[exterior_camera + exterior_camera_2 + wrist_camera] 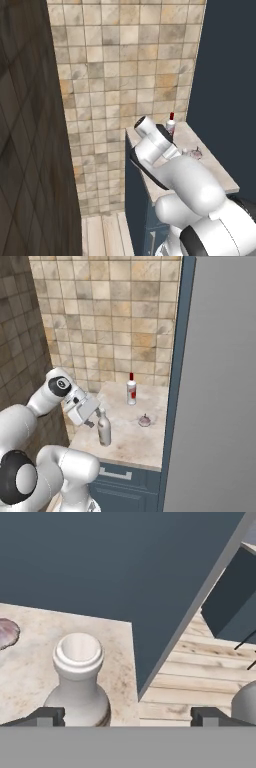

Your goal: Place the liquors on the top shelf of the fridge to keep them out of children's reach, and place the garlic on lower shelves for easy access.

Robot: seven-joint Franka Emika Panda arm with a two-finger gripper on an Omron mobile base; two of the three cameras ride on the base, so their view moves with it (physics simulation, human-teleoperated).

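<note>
- The pincer [127, 716] is spread wide and empty, hovering just above the greyish bottle [104, 428]; in the hand view the bottle's neck stands close to one tip rather than midway between the two.
- The fridge [215, 406], tall and grey, rises just to the right of that bottle's surface [135, 441], door shut as far as can be seen.
- The arm reaches from the left of the greyish bottle, elbow bent, hand tilted down onto its neck.
- Step in hand, I judge: grasping the first liquor. Next move calls for centring the tips about the neck, lowering slightly, then closing.
- The white bottle [131, 391] stands beyond the greyish bottle, near the wall.
- The garlic [144, 420] lies right of the greyish bottle, apart from it.
</note>
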